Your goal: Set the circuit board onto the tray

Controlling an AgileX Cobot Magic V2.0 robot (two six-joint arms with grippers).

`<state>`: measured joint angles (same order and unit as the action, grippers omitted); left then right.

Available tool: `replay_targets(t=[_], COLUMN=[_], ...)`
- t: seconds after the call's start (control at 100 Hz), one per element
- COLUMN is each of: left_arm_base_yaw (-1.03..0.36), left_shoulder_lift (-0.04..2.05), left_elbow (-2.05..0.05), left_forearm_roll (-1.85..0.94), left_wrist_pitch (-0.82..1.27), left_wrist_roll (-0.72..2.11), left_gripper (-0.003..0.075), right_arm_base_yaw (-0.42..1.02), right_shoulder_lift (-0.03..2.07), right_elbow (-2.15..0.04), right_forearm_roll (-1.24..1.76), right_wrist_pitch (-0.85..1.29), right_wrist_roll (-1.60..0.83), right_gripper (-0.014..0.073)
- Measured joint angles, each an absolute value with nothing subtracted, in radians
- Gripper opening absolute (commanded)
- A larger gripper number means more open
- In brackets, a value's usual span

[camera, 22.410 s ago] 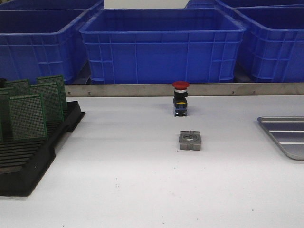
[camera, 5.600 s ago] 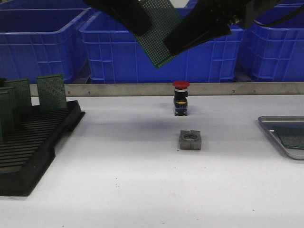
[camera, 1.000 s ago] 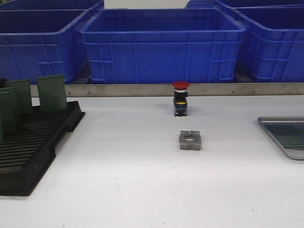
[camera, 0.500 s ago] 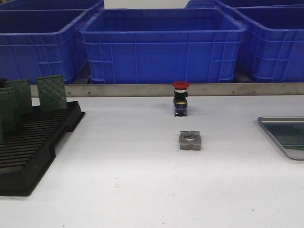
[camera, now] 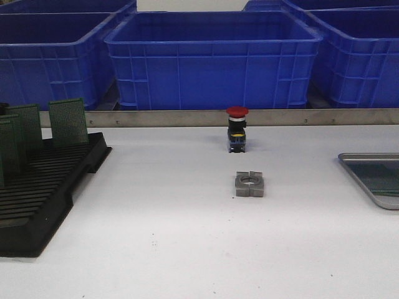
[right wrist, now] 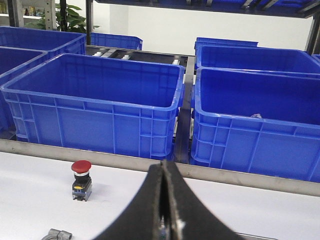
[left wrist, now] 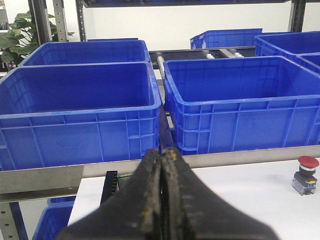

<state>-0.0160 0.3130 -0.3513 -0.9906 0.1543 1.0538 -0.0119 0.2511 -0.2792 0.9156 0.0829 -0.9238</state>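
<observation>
- Our left gripper has its fingers pressed flat together, no gap between them and nothing held; it hangs above the desk, facing a row of blue bins.
- Our right gripper is the same: fingers pinched together and empty, looking over the desk toward the bins.
- Neither arm shows in the front view.
- The tray sits at the far right edge of the desk, cut off by the frame, with its silver rim and one rounded corner visible.
- A dark green circuit board lies flat on the tray floor; we cannot tell whether more than one board lies there.
- On the left a black slotted rack carries more green boards standing upright in its slots at the back end.
- In the middle of the desk a red-capped push button stands upright, and it also shows in both wrist views.
- Just nearer to us than the button, apart from it, lies a grey square metal block with a round hole.
- A metal rail runs along the desk's far edge, with the bins lined up behind it.
- Leafy green plants stand beyond the bins.
</observation>
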Motion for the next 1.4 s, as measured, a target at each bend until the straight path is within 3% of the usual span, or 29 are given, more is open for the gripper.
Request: replay_targets(t=[0.77, 0.92, 1.15, 1.4], left_arm_base_yaw=[-0.016, -0.016, -0.016, -0.016], left_shoulder_lift=[0.313, 0.313, 0.276, 0.135], left_elbow=[-0.351, -0.349, -0.285, -0.116], left_forearm_roll=[-0.965, -0.686, -0.022, 0.099], left_wrist_pitch=[0.133, 0.137, 0.118, 0.030], left_wrist_roll=[1.054, 0.869, 0.166, 0.037], left_gripper=[-0.0018, -0.0018, -0.0019, -0.0019], right_arm_base_yaw=[-0.012, -0.012, -0.012, -0.012], right_shoulder_lift=[0.251, 0.251, 0.251, 0.251], right_elbow=[-0.279, -0.279, -0.279, -0.279], right_forearm_roll=[0.916, 0.916, 0.916, 0.916], right_wrist_pitch=[0.083, 0.083, 0.083, 0.083], right_wrist_roll=[-0.924, -0.924, -0.924, -0.924], right_gripper=[-0.0068, -0.0068, -0.0068, -0.0068])
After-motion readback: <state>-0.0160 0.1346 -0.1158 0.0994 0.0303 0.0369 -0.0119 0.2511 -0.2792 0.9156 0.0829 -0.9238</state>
